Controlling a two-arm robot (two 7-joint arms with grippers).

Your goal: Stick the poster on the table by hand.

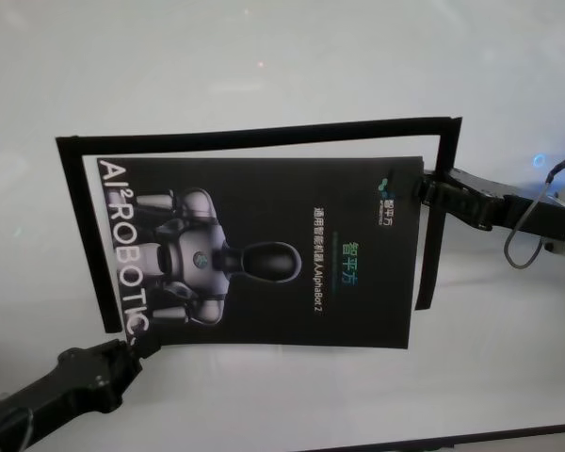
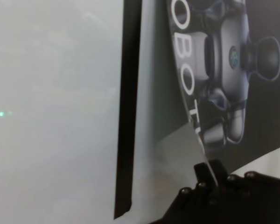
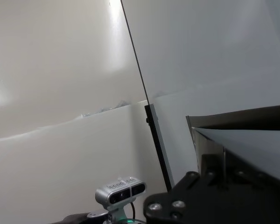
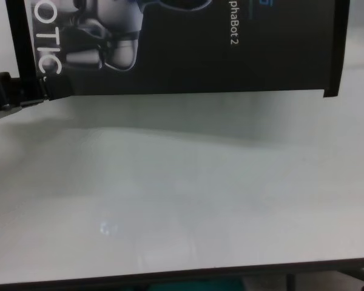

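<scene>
- Poster (image 1: 264, 250) lies over the middle of the desk (image 1: 264, 56), a wide, plain white-grey top with a soft sheen and a thin dark rim along its near edge in the chest view.
- Black tape strips (image 1: 264, 132) frame three sides: one along the far side, one on the left, one on the right, each laid flat on the desk and standing just clear of the sheet's edges.
- It is a glossy black rectangular sheet printed with a grey-white robot figure and white lettering; the lettered margin runs along its left side.
- Its near left corner is pinched by the left tool (image 1: 134, 347), whose black fingers are closed on the sheet; in the left wrist view that edge curves up off the desk and casts a shadow.
- Its far right corner is clamped by the right tool (image 1: 422, 188), closed on the sheet's edge just inside the right tape strip; the right wrist view shows the sheet bowed above the surface there.
- In the chest view the near edge hangs a little above the desk with a soft shadow under it.
- Bare desk stretches wide on the near side and beyond the far strip; a grey cable loop (image 1: 527, 226) hangs at the right arm.
</scene>
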